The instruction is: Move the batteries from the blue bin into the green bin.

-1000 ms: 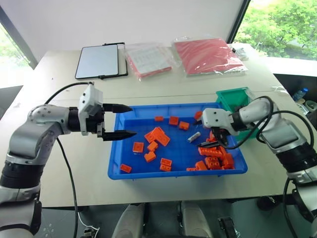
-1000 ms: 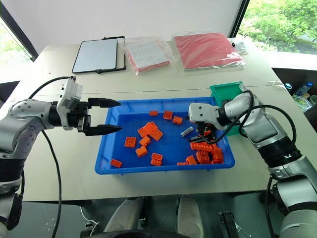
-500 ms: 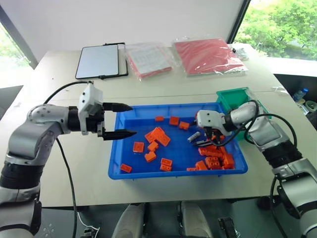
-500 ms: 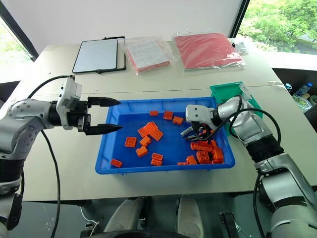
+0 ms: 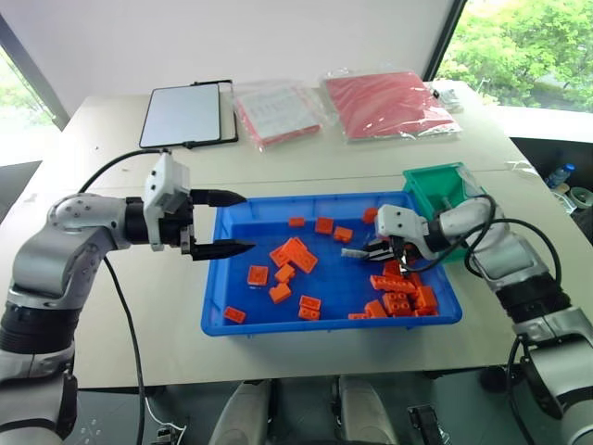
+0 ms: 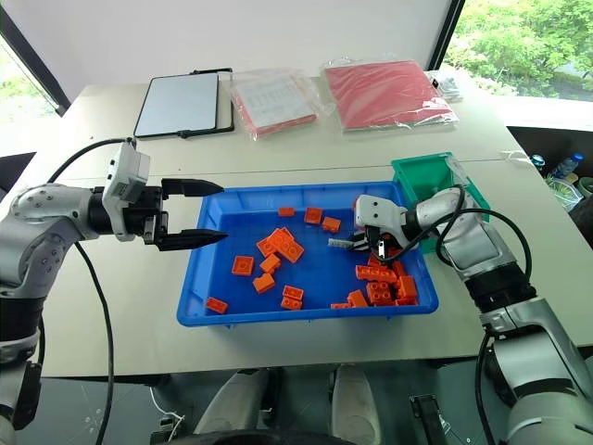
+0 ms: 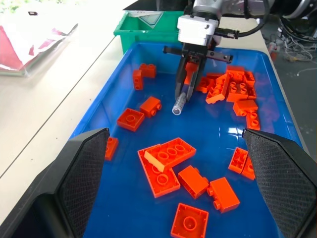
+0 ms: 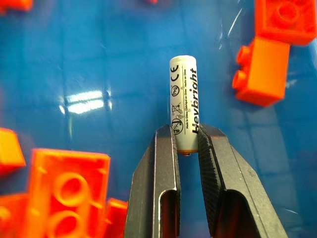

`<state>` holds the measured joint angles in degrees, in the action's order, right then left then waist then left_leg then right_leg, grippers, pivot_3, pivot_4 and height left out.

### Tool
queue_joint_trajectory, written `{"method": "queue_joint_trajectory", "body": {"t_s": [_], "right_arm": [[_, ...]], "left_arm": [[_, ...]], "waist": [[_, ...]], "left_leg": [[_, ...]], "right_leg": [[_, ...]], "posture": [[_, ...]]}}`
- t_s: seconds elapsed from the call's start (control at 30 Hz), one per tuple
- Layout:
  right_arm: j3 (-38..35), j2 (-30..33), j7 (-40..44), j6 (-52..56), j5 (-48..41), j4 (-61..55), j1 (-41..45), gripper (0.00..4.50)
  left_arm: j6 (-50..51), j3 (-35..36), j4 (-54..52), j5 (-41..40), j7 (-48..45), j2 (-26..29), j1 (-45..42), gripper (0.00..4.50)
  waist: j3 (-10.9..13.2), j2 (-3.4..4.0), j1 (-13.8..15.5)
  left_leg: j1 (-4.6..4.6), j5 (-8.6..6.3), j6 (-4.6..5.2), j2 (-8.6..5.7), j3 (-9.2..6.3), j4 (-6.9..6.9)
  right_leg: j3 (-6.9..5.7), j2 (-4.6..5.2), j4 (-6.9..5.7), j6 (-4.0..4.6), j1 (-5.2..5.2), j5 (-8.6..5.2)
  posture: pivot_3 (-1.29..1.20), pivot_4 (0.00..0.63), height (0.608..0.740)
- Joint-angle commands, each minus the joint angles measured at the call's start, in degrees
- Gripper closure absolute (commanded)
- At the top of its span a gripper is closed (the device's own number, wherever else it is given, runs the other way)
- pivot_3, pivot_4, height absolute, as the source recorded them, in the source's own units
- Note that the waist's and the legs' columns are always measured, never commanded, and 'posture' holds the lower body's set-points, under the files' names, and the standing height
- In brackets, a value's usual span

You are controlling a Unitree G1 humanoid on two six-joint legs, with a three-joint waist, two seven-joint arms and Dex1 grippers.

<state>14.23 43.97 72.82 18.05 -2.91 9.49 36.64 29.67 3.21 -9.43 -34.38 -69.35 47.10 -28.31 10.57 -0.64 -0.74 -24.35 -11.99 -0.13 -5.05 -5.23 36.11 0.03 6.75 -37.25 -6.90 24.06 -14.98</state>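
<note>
On the tabletop point(image 5: 306, 167) we see the blue bin point(image 5: 278, 320) near the front edge, strewn with orange bricks point(image 5: 296, 253), and the green bin point(image 5: 435, 182) touching its far right corner. Our left pincer point(image 5: 224, 222) hangs wide open and empty over the blue bin's left rim. Our right pincer point(image 8: 186, 141) is closed on one end of a battery point(image 8: 184, 101), the rest jutting past the fingertips, over the right part of the blue bin's floor; whether it has lifted clear we cannot tell. We judge the pick step in hand: next comes a lift over the bricks, a carry to the green bin, and a release above it without loosening early.
</note>
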Motion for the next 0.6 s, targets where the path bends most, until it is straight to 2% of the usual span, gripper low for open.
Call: {"method": "queue_joint_trajectory", "body": {"t_s": [0.03,0.13,0.23,0.37,0.4,0.43,0.53,0.6], "right_arm": [[-11.94,3.17,-7.40,11.27,-4.15,-8.49,0.29,4.48],[-19.48,7.29,-14.11,19.55,-3.62,-9.46,-0.07,4.48],[-21.44,14.03,-19.66,20.94,1.41,-6.51,-2.76,4.48],[-22.41,14.34,-21.90,24.01,-0.13,-6.41,-5.71,4.48],[-22.21,14.02,-22.08,23.46,-0.40,-6.84,-5.93,3.40],[-22.01,13.40,-23.06,22.83,-0.28,-6.95,-5.57,3.04],[-23.05,12.34,-25.30,22.04,-0.67,-5.91,-3.24,1.50],[-25.16,12.87,-25.97,20.81,-1.67,-5.16,-1.87,1.50]], "left_arm": [[-1.01,1.41,-0.48,-0.06,-0.25,0.43,-0.11,0.00],[-1.49,1.56,0.01,0.18,-0.59,0.54,0.51,0.00],[-1.63,1.33,0.51,0.25,-0.67,0.30,0.38,0.00],[-2.12,-0.07,1.88,0.69,-1.03,-0.66,-1.48,0.00],[-2.26,-0.35,2.26,0.85,-1.10,-0.85,-1.97,0.00],[-2.33,-0.57,2.75,1.01,-1.20,-1.08,-2.63,0.00],[-2.69,-0.96,3.91,1.48,-1.76,-1.44,-3.85,0.00],[-3.12,-1.14,4.64,1.82,-2.10,-1.59,-4.35,0.00]], "waist": [[0.01,0.01,0.05],[0.01,0.01,0.26],[0.01,0.01,0.84],[0.01,0.01,0.66],[0.01,0.01,0.31],[0.01,0.01,-0.08],[0.03,0.09,-0.40],[0.07,0.15,-0.30]], "left_leg": [[-0.02,0.00,0.00,0.00,0.00,0.00],[-0.04,0.00,0.00,0.00,0.00,-0.01],[-0.05,0.00,0.00,-0.03,0.02,-0.01],[-0.03,-0.01,0.01,0.01,0.07,-0.01],[-0.03,-0.01,0.01,0.02,0.11,-0.02],[-0.03,-0.01,0.01,0.02,0.11,-0.01],[-0.02,0.00,0.02,0.03,0.18,-0.02],[-0.03,0.00,0.02,0.03,0.20,-0.04]], "right_leg": [[0.00,0.01,0.00,0.00,0.02,0.00],[0.01,0.02,0.01,0.00,0.04,0.00],[0.01,0.05,0.03,0.01,0.02,-0.01],[0.02,0.05,0.06,0.02,0.00,-0.01],[0.07,0.05,0.06,0.02,0.02,-0.01],[0.08,0.05,0.04,0.02,0.02,-0.01],[0.13,0.03,0.02,0.00,0.06,0.00],[0.14,0.02,0.01,0.00,0.10,0.00]], "posture": [[0.00,0.150,0.735],[0.00,0.150,0.735],[0.00,0.150,0.735],[0.00,0.150,0.735],[0.00,0.150,0.735],[0.00,0.150,0.735],[0.00,0.150,0.735],[0.00,0.150,0.735]]}}
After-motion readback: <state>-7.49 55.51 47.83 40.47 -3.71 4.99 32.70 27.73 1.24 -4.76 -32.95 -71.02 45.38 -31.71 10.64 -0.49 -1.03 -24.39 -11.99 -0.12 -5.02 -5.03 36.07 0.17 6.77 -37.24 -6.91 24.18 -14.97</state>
